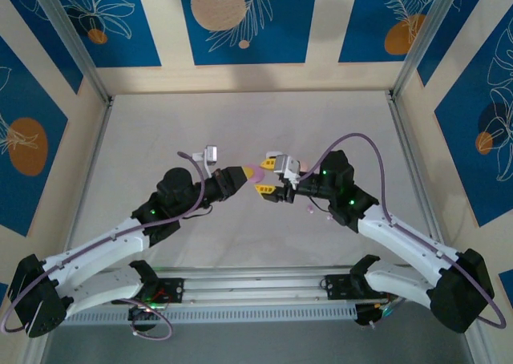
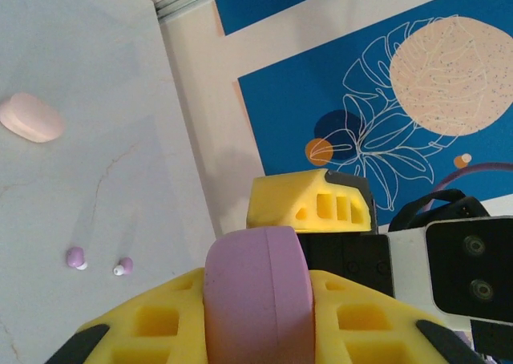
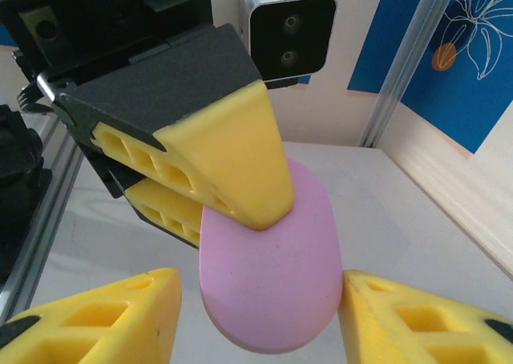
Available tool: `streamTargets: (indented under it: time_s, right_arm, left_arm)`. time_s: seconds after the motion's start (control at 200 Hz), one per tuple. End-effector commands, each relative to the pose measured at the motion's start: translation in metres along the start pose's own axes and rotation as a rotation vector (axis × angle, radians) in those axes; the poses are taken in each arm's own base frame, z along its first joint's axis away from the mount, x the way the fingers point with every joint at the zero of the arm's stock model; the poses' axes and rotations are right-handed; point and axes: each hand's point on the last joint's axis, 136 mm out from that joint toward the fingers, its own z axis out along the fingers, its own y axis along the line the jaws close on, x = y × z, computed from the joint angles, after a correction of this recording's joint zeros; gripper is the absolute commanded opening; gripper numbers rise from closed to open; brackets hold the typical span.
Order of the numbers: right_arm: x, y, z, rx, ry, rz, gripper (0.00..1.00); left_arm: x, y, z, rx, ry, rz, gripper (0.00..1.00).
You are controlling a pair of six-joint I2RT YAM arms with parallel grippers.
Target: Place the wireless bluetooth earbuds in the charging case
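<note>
Progress: early, nothing inserted | left end effector [image 1: 242, 175] clamped on lilac charging case [image 3: 272, 276], lid apparently shut, held above table [image 2: 80, 59] | right end effector [image 1: 268, 176] open, fingers either side of case | two lilac earbuds [image 2: 76, 258] lie loose on table.

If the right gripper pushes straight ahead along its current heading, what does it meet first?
The pink charging case, clamped by the left gripper, sits directly ahead, centred in front of the open right gripper. Depth is hard to judge, but it looks close.
</note>
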Motion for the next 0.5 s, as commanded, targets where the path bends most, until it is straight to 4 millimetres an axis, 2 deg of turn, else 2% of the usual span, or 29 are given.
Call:
streamTargets:
  time_s: [0.0,0.15,0.205,0.285,0.37,0.495]
  right_arm:
    - [-0.021,-0.005,0.000,-0.007,-0.053,-0.021,0.50]
    - [-0.018,-0.006,-0.001,-0.015,-0.041,0.000,0.42]
    - [-0.018,-0.005,-0.002,-0.026,-0.039,0.015,0.37]
    - [-0.018,-0.001,-0.005,-0.061,-0.036,0.048,0.32]
    - [-0.019,0.005,-0.009,-0.110,-0.032,0.085,0.30]
    - [-0.017,0.012,-0.012,-0.165,-0.012,0.133,0.29]
  left_arm:
    - [0.001,-0.014,-0.001,0.056,0.008,0.004,0.14]
    - [0.000,-0.016,-0.001,0.062,0.005,0.010,0.15]
    - [0.001,-0.017,-0.001,0.063,0.004,0.023,0.19]
    - [0.000,-0.017,-0.003,0.066,0.000,0.054,0.30]
    - [-0.001,-0.019,-0.006,0.063,-0.009,0.121,0.47]
    - [-0.003,-0.020,-0.013,0.037,-0.019,0.297,0.61]
